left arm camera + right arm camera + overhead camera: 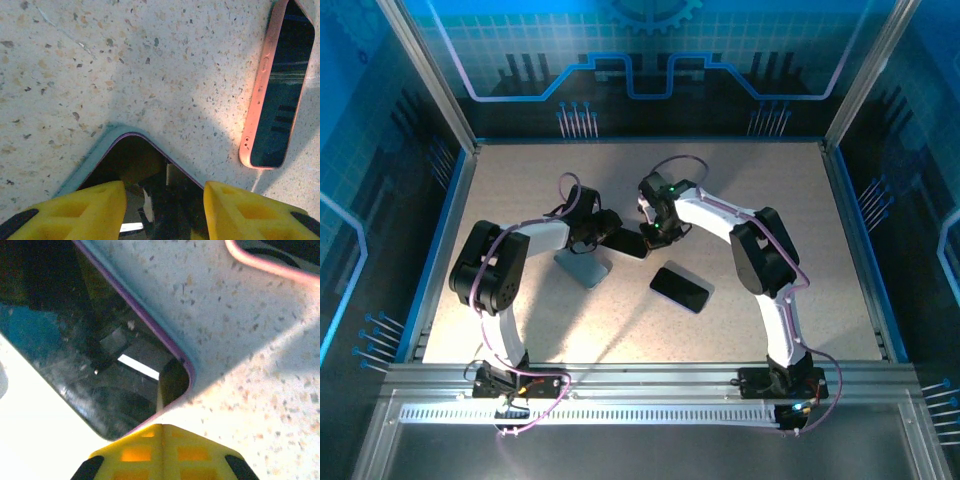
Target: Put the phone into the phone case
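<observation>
Table (520, 180) bright, surround (380, 150) dim blue; right wrist blown-out (lower left), possibly soft.

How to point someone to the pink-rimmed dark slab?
On the speckled beige tabletop, look right of centre, beside the right arm. The pink-rimmed dark slab lies alone; its neighbour, the teal-cased phone with a purple edge, sits between the left gripper and right gripper.
</observation>
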You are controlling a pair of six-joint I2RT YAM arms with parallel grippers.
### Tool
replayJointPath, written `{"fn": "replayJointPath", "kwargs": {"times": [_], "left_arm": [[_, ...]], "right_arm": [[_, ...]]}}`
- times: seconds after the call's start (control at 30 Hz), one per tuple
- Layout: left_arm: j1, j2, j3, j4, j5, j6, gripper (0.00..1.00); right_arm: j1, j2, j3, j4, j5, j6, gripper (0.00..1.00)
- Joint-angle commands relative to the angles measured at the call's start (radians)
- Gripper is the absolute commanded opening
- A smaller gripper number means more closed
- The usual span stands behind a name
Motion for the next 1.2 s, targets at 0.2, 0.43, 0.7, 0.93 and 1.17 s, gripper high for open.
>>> {"fn": "replayJointPath", "kwargs": {"times": [0.2,0.43,0.7,0.93,1.17], "left_arm": [[-0.018,0.071,-0.011,-0.046,0.008,-0.001,0.47],[-0.018,0.079,-0.002,-0.05,0.013,0.003,0.47],[-0.018,0.082,-0.006,-0.051,0.013,0.004,0.47],[-0.018,0.082,-0.008,-0.051,0.013,0.003,0.47],[-0.018,0.082,-0.009,-0.053,0.012,0.003,0.47]], "right_arm": [[-0.048,0.039,0.181,-0.105,-0.039,-0.032,0.0],[-0.048,0.087,0.169,-0.078,-0.066,-0.014,0.0],[-0.049,0.116,0.146,-0.062,-0.055,-0.013,0.0],[-0.05,0.136,0.134,-0.056,-0.055,-0.015,0.0],[-0.048,0.158,0.115,-0.057,-0.052,-0.021,0.0]]}}
